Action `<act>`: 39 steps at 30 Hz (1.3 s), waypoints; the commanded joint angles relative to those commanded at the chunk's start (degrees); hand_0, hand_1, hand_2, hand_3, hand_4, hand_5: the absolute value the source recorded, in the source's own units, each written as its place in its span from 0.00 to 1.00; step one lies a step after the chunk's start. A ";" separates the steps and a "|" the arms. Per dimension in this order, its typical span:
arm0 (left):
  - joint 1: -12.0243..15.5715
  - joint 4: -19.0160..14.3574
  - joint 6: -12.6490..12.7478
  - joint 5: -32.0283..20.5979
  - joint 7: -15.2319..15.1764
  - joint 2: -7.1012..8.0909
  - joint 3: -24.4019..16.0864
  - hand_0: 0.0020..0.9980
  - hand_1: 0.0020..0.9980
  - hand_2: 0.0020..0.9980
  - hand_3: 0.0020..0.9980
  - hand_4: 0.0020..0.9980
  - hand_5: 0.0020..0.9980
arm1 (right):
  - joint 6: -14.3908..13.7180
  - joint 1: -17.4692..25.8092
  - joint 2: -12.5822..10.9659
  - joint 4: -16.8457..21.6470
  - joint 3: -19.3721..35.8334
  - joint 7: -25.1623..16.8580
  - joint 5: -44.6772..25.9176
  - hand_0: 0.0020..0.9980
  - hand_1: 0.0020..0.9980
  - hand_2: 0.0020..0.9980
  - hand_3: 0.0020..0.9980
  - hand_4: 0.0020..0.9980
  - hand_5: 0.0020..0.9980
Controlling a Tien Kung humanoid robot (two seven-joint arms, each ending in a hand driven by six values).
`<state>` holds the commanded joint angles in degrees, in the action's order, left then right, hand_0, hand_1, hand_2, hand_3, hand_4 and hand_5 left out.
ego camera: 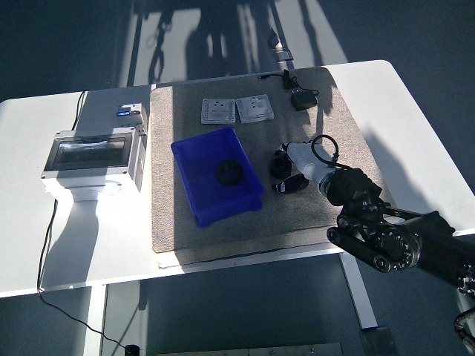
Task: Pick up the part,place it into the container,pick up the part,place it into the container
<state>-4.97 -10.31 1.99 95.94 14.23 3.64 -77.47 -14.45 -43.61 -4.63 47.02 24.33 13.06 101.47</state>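
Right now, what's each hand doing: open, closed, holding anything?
Left hand: not in view.
Right hand: at the black part beside the blue container; grasp cannot be told.

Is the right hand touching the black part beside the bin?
Cannot tell: in the head view the right hand overlaps the black part, contact unclear.

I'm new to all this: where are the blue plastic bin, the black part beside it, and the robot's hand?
Blue plastic bin (194,194): head view, bare floor near front wall.
Black part (280,165): head view, its top.
Right hand (291,167): head view, at the fingertips.
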 joint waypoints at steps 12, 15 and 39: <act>0.04 0.00 0.04 -0.11 -0.10 -0.04 0.05 0.67 0.67 0.63 0.39 0.40 0.62 | -3.44 0.13 -0.53 -0.19 1.07 -2.34 0.56 0.69 0.29 0.58 0.66 0.21 0.00; 0.06 0.00 0.06 -0.15 -0.13 -0.03 0.06 0.67 0.67 0.63 0.39 0.40 0.62 | -4.67 -0.09 -1.21 0.57 2.85 -2.65 1.46 0.69 0.29 0.58 0.66 0.21 0.00; -0.04 0.00 0.29 0.69 -0.26 -0.04 -0.32 0.67 0.67 0.63 0.39 0.40 0.61 | -4.05 -0.58 0.30 15.09 -4.40 2.67 10.65 1.00 1.00 1.00 1.00 0.71 0.38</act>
<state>-5.01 -10.31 2.28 96.63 13.98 3.60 -77.79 -18.50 -44.19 -4.33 62.11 19.94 15.73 112.12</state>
